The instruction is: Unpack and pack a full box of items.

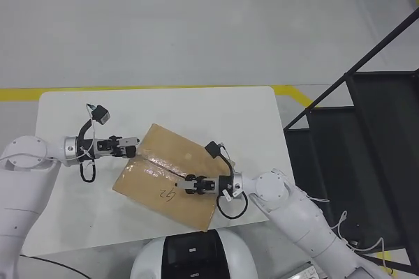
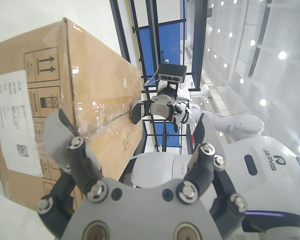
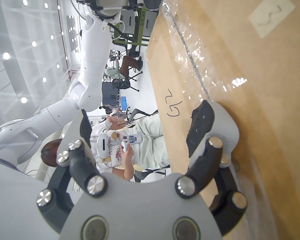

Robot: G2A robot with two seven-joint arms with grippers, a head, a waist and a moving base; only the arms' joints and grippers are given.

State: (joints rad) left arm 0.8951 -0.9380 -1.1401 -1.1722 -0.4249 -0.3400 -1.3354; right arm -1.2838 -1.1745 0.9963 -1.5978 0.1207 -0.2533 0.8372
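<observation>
Where your left claw (image 1: 131, 146) meets the box (image 1: 160, 150) at its 10 o'clock edge, the fingers stand wide apart. One finger (image 2: 58, 128) lies against the end of the tape seam (image 2: 110, 121), the other hangs in the air, and nothing is held. The box, shut and taped, sits askew on the bench (image 1: 216, 111), a little toward 6 o'clock from the middle. At about 4 o'clock on its lid, your right claw (image 1: 188, 185) is spread too, one pad (image 3: 201, 123) resting on the cardboard beside the tape seam, the other clear of the box's side.
</observation>
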